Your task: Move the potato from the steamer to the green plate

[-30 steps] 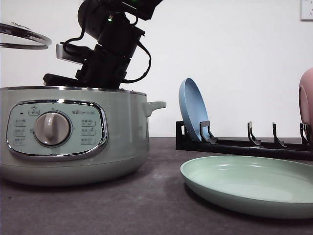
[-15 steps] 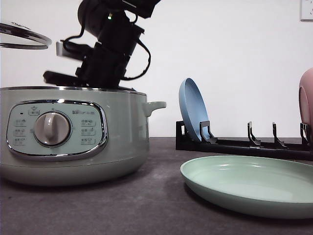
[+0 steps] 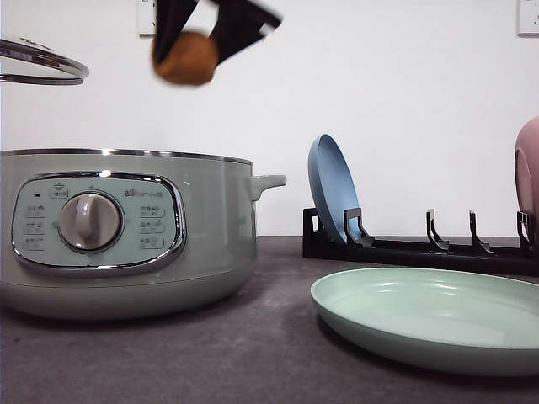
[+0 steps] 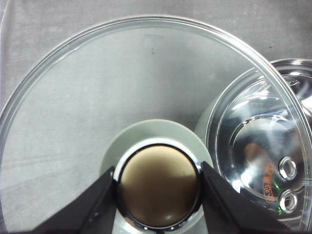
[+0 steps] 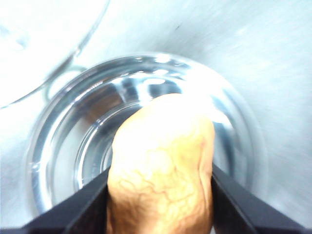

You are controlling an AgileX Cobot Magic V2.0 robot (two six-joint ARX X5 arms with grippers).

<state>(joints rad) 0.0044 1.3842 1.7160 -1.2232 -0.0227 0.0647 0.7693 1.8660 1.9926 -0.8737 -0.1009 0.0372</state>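
White wall behind | right hand [image 3: 200,38] clenched on potato [image 3: 186,57] above steamer [image 3: 126,227] | left hand [image 4: 158,183] grips lid knob [image 4: 158,185]

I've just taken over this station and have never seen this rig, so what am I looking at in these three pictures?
It is a two-armed table robot. The front picture looks forward over the table: the steamer stands left, the green plate right, and a rack behind holds a blue plate. The other two pictures come from cameras on each wrist. The left tool grips the knob of the glass lid, holding it up beside the pot. The right tool clamps the potato, lifted high above the open steamer.
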